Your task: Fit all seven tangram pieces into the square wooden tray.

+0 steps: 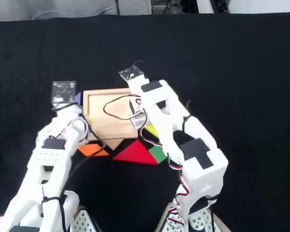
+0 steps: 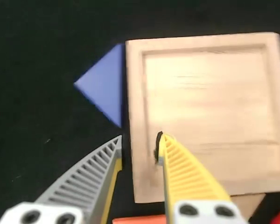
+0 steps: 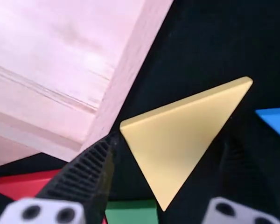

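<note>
Left hand (image 2: 140, 136) released astride tray (image 2: 200, 42) wall, one blue triangle (image 2: 105, 86) beyond; right hand (image 3: 168, 142) released around one yellow triangle (image 3: 186, 121).

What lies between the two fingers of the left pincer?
In the left wrist view, one side wall of the square wooden tray: the yellow finger stands inside it, the grey finger outside.

High view: fixed overhead, looking down on the black tabletop (image 1: 241, 72) from behind both arms, far enough off to take in the whole wooden tray (image 1: 99, 128).
Left wrist view: close above the tray (image 2: 205, 93), looking down past the left tool (image 2: 140, 140).
Right wrist view: closer still, by the tray (image 3: 60, 56) and the yellow triangle (image 3: 177, 135).
Shared: the tray appears in all three views.
</note>
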Controlling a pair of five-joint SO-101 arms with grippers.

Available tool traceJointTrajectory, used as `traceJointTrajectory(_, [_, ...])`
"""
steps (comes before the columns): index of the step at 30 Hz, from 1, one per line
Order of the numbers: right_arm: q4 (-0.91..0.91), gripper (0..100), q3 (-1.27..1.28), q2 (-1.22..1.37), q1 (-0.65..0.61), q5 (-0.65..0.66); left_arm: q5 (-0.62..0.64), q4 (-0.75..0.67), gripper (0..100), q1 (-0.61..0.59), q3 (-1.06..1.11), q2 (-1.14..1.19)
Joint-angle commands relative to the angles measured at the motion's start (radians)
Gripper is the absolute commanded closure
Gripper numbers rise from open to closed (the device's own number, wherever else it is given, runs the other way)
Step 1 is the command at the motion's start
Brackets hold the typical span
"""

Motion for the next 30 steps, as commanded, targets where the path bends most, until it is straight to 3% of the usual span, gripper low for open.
traceJointTrajectory(1, [-0.017,68.0,-0.039,0.004,0.04,-0.008,-0.037,-0.02,86,-0.007,-0.012,-0.011])
traceJointTrajectory(8, [-0.009,68.0,-0.042,0.028,0.12,-0.008,0.123,-0.025,86,-0.317,-0.062,-0.011])
traceJointTrajectory(13, [-0.009,68.3,-0.042,-0.018,0.072,-0.018,0.101,-0.021,86,-0.24,-0.056,-0.011])
traceJointTrajectory(20, [-0.052,68.1,-0.036,-0.051,0.055,-0.091,-0.092,-0.026,86,-0.047,-0.01,-0.011])
traceJointTrajectory(23, [-0.06,68.0,-0.053,-0.024,0.052,-0.094,-0.094,-0.025,86,-0.088,-0.018,-0.011])
traceJointTrajectory(27, [-0.052,68.0,-0.116,0.025,0.051,-0.152,0.049,-0.02,86,-0.24,-0.058,-0.011])
traceJointTrajectory(30, [-0.052,68.0,-0.143,0.064,0.051,-0.193,0.074,-0.023,86,-0.289,-0.061,-0.011])
